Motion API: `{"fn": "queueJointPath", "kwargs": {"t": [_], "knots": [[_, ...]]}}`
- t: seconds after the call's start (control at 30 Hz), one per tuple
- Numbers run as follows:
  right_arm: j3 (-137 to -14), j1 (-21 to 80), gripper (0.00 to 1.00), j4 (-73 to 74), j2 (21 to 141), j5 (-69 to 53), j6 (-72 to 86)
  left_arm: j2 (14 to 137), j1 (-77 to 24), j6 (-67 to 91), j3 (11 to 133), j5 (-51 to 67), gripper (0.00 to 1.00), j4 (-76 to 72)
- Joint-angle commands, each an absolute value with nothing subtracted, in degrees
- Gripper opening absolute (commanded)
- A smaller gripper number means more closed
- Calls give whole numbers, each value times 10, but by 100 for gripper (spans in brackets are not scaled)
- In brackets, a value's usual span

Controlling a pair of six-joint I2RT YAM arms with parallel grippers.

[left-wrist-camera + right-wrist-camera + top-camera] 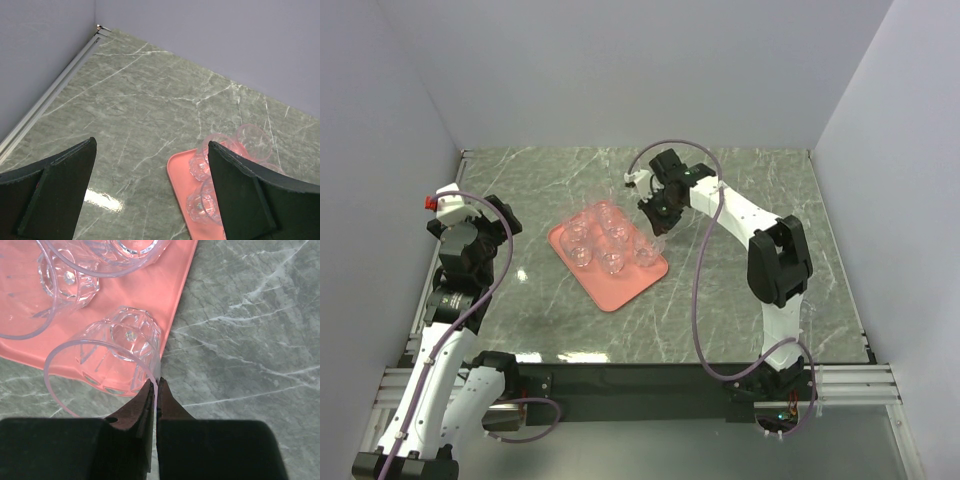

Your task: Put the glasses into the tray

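Note:
The salmon-pink tray lies at the table's middle with several clear glasses standing in it. My right gripper is shut on the rim of one clear glass and holds it over the tray's right corner. Other glasses stand in the tray just beyond it. My left gripper is open and empty, raised well left of the tray; in its wrist view several glasses show beside the right finger.
Grey walls enclose the green marble table on three sides. A metal rail runs along the left wall's foot. The right arm's cable hangs over the table's right half.

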State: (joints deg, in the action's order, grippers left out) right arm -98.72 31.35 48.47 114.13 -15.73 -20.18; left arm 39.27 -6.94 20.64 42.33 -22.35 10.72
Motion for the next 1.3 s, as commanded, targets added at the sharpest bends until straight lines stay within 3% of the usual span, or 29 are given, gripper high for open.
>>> {"fn": "queueJointPath", "kwargs": {"t": [0.0,0.3,0.4,0.43,0.53,0.73,1.07,1.27], "knots": [[-1018,322,0,465,1139,-146,-187,394,-67,200,418,-219,99,85],[-1023,329,2,464,1150,-136,-184,395,-68,200,419,-219,99,85],[-1027,330,11,464,1156,-130,-180,395,-67,200,418,-219,100,85],[-1028,331,20,466,1156,-129,-179,396,-67,200,418,-218,99,85],[-1031,336,32,464,1154,-127,-179,396,-67,200,419,-218,99,85],[-1031,335,45,468,1133,-117,-185,396,-67,200,419,-218,99,85],[-935,334,47,489,994,-104,-270,396,-68,193,414,-179,99,77],[-825,314,47,466,898,-63,-289,421,-68,186,416,-90,99,68]]}}
